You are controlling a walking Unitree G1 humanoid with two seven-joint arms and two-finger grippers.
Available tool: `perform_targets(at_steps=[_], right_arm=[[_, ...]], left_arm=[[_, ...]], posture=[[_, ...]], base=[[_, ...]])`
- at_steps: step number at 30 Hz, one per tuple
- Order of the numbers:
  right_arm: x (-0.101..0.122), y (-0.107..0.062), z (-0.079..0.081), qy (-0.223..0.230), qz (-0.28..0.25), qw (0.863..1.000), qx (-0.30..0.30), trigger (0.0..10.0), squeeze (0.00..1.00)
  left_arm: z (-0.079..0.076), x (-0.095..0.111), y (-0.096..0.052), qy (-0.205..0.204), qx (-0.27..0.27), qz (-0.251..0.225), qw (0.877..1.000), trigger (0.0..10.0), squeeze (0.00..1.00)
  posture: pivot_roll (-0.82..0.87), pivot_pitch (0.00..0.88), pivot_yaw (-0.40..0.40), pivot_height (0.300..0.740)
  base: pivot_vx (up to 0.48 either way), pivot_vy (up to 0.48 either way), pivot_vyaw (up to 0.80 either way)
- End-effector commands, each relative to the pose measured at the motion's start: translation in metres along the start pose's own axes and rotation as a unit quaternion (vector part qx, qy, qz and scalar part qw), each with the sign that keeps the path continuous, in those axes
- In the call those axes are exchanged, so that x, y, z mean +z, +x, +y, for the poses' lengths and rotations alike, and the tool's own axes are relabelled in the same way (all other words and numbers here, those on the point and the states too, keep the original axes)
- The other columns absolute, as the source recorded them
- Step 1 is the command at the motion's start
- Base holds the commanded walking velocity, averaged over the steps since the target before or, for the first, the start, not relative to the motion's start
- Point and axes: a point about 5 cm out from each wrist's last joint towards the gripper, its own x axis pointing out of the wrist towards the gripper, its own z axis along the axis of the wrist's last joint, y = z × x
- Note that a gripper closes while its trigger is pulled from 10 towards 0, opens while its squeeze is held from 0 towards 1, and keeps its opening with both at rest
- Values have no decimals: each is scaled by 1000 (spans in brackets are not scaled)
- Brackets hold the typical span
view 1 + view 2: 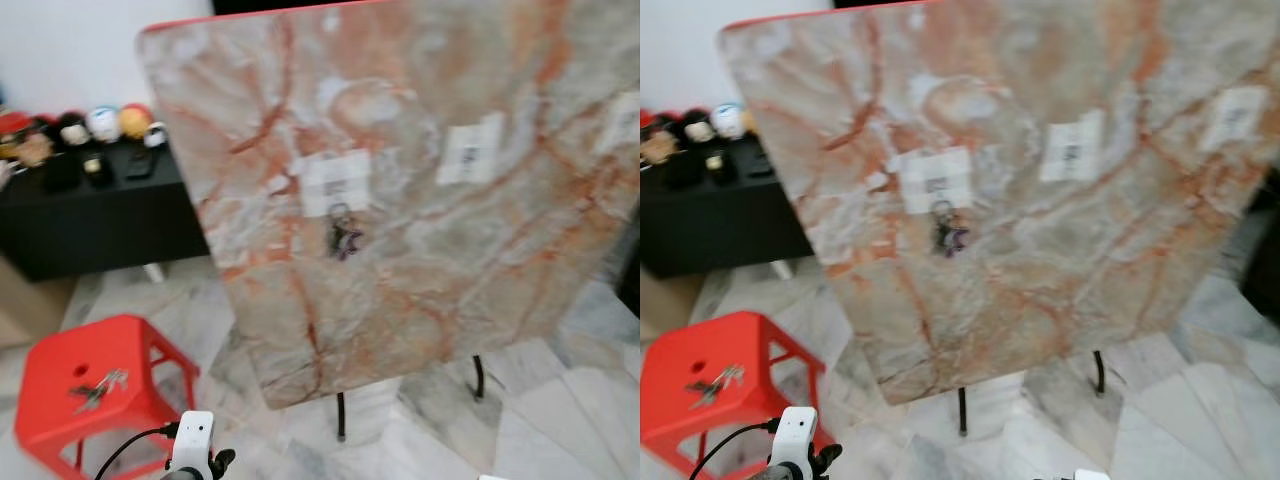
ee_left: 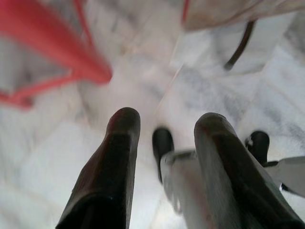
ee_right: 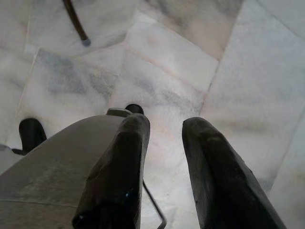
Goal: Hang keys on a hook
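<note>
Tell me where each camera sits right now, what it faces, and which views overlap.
Left eye view: on the head, facing the marble board with keys hanging, more keys on the red stool; left arm at bottom edge.
Right eye view: same head, same scene; the hanging keys and stool appear again.
Left wrist view: looks down along the open left gripper at floor, stool leg.
Right wrist view: looks down along the open right gripper at floor tiles.
</note>
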Motion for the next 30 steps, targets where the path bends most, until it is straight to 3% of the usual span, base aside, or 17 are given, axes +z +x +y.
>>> perform_targets(at_steps=[1,24,30], right_arm=[[-11,-2,9,-5,21,1000,19,10000,0],[-11,-2,7,-8,20,1000,20,10000,0],[-11,-2,6,9,21,1000,16,10000,0]], left_arm=[[0,-6,-1,2,3,9,1000,10000,0],[0,-8,-2,-10,14,3,1000,10000,0],[0,-10,-2,-14,16,10,1000,10000,0]], posture=[[-19,0,18,740],[-13,0,-4,740],[-28,0,-7,740]], base=[[0,0,800],[0,0,796],[0,0,0]])
